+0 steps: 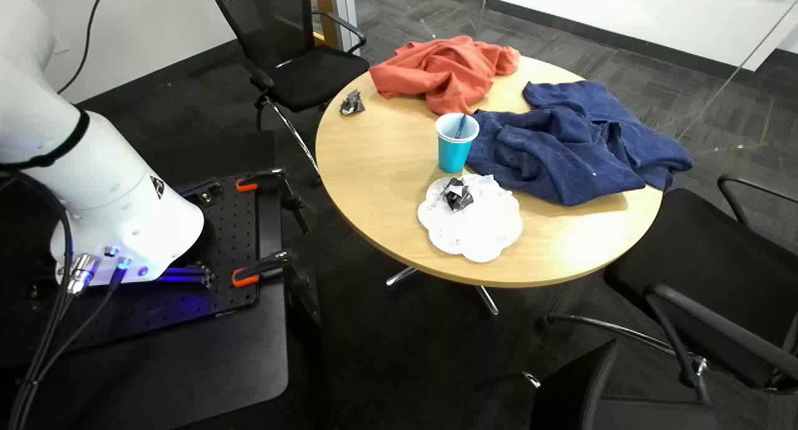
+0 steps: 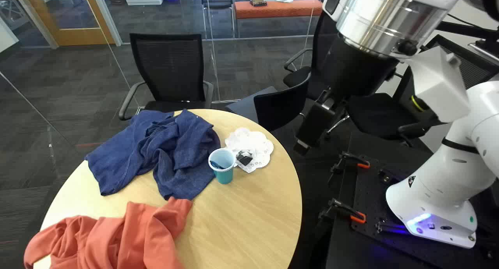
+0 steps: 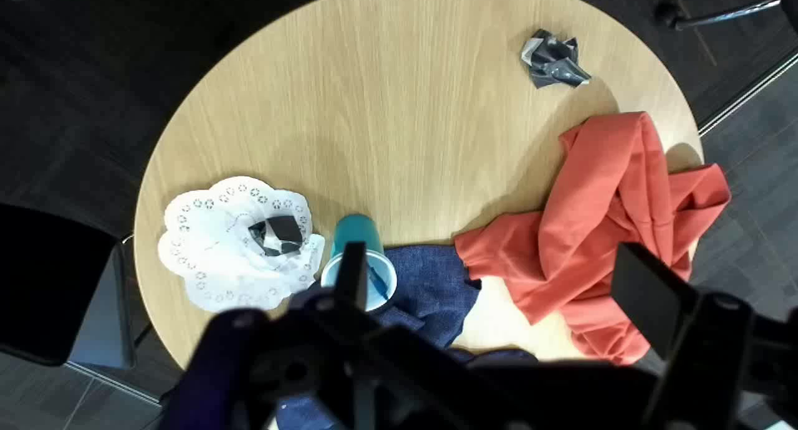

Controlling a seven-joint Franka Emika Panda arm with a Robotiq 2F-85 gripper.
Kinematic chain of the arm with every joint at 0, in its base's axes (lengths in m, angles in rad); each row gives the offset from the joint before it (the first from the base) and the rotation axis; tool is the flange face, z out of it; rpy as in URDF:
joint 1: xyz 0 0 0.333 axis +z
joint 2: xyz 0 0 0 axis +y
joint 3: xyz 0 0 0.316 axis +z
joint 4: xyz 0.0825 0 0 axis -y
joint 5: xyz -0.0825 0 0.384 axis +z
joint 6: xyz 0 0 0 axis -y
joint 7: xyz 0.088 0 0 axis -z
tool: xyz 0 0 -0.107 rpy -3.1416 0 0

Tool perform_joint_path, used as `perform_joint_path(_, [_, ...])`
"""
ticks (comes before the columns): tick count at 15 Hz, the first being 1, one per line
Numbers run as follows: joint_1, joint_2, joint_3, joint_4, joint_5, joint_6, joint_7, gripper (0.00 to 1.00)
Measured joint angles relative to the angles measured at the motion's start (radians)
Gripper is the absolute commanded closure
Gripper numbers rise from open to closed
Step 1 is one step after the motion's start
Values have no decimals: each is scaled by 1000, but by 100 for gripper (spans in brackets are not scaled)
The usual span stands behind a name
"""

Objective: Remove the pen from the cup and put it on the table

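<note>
The dark blue pen (image 1: 461, 126) leans inside the teal-blue cup (image 1: 454, 156), its top near the rim. The cup stands upright on the round light wooden table (image 1: 374, 168). In an exterior view the cup (image 2: 224, 177) holds the pen (image 2: 216, 165) low against its wall. My gripper (image 2: 302, 146) hangs in the air towards the robot's side of the table, apart from the cup. In the wrist view my gripper (image 3: 492, 262) is open with nothing between the fingers. The left finger covers part of the cup (image 3: 356, 232); the pen (image 3: 378, 283) shows beside that finger.
A dark blue cloth (image 1: 561, 143) lies right against the cup. A red-orange cloth (image 1: 442, 71) lies near it. A white doily (image 1: 480, 230) bears a crumpled dark wrapper (image 1: 457, 195). Another wrapper (image 1: 352, 103) lies near the table edge. Black chairs (image 2: 167, 66) stand around.
</note>
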Motion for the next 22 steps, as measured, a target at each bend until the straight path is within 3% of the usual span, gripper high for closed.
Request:
perform_joint_path(12, [-1,21,-6,0,-15,40,-39,0])
perform_joint_path(22, [-14,291,-115,51,-171,250,-324,0])
